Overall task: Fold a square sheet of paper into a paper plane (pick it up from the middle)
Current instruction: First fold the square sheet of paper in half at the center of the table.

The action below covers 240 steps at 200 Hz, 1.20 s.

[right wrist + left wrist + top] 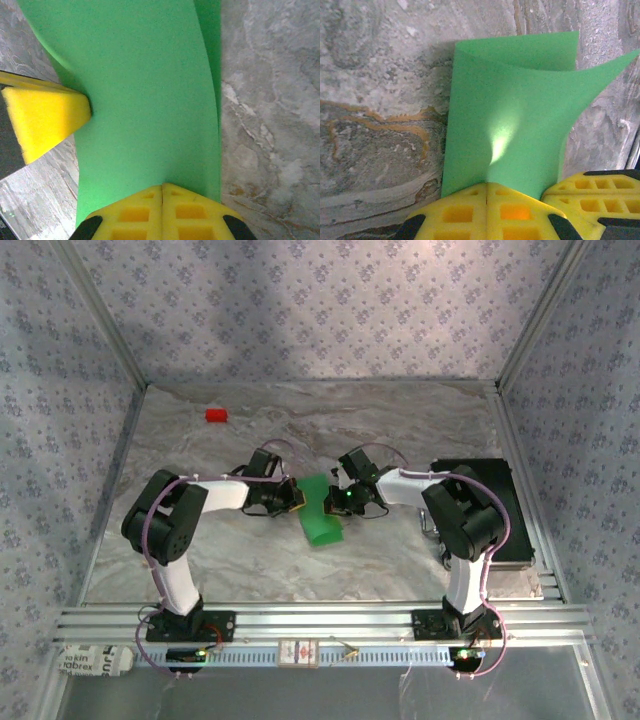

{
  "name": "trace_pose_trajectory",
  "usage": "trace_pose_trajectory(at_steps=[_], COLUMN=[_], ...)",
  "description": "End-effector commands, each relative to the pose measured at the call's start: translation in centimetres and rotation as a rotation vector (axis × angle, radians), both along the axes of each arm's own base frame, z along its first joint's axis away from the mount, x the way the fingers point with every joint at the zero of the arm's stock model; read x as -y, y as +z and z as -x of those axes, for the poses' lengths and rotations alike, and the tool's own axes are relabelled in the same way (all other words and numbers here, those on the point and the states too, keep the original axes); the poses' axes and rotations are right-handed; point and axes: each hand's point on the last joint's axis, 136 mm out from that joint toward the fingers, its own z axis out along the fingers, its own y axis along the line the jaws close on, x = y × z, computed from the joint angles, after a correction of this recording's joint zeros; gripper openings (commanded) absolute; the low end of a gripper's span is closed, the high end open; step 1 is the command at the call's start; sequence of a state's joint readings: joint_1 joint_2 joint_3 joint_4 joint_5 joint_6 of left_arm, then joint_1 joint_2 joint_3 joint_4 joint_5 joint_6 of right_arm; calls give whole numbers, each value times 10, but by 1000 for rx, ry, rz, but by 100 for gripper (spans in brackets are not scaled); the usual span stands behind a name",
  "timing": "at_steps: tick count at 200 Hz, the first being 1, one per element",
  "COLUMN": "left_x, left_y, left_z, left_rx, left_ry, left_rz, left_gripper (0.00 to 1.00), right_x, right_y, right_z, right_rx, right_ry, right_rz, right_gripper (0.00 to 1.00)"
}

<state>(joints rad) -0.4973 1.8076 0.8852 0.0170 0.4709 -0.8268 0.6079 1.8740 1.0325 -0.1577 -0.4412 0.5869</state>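
Left wrist camera puts the left end effector (pixel 486 194) at the bottom of its frame, its yellow fingers (pixel 455 215) pressed flat together with the near edge of the square sheet of paper (pixel 510 115) pinched between them. Just to the right, a finger of the right end effector (pixel 162 192) pokes into the same picture, touching the sheet. The right wrist view shows the matching grip: those jaws are also closed on the green paper, clamping a neighbouring part of it.

Both grips sit close together, and my reading is that this is deliberate — two pinches side by side keep a thin, floppy sheet taut enough to bend along a line rather than crumple. The paper already looks doubled: one layer lies flat behind, while the front layer curls up and flares at its far right corner, so a first fold seems to be under way and not yet creased.

From above, the sheet sits near the middle of the desk (pixel 400 430), between the two wrists and trailing toward the near edge. Whether it is lifted clear or dragging on the marbled surface I cannot tell. A red block (pixel 216 415) lies well apart at the far left. No dart shape yet — most of the folding remains.
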Motion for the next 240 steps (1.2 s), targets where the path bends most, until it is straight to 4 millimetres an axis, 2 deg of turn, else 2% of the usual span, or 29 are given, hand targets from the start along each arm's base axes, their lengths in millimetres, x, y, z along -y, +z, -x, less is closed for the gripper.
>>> trace_pose_trajectory(at_steps=[1, 18, 40, 96, 113, 161, 178, 217, 240], left_x=[-6, -4, -4, -22, -26, -12, -8, -10, -17], left_y=[0, 7, 5, -27, -30, 3, 8, -2, -15], left_z=[-3, -11, -16, -14, -12, -30, -35, -40, -39], left_rx=[-5, 15, 11, -52, -63, 6, 18, 2, -16], left_ry=[-10, -13, -12, 26, 33, 8, -1, 1, 0], left_rz=[-57, -42, -36, -100, -118, -65, -49, -78, -126], left_gripper=[0, 0, 0, 0, 0, 0, 0, 0, 0], right_x=[30, 30, 31, 31, 31, 32, 32, 32, 32], right_y=[-37, -38, -38, -39, -38, -38, -39, -38, -38], right_z=[20, 21, 21, 23, 23, 23, 23, 22, 22], right_rx=[-98, -100, -99, -103, -101, -99, -102, -98, -100], right_ry=[-36, -36, -36, -34, -34, -34, -34, -36, -36], right_rz=[166, 168, 172, 171, 172, 175, 175, 174, 174], right_gripper=[0, 0, 0, 0, 0, 0, 0, 0, 0])
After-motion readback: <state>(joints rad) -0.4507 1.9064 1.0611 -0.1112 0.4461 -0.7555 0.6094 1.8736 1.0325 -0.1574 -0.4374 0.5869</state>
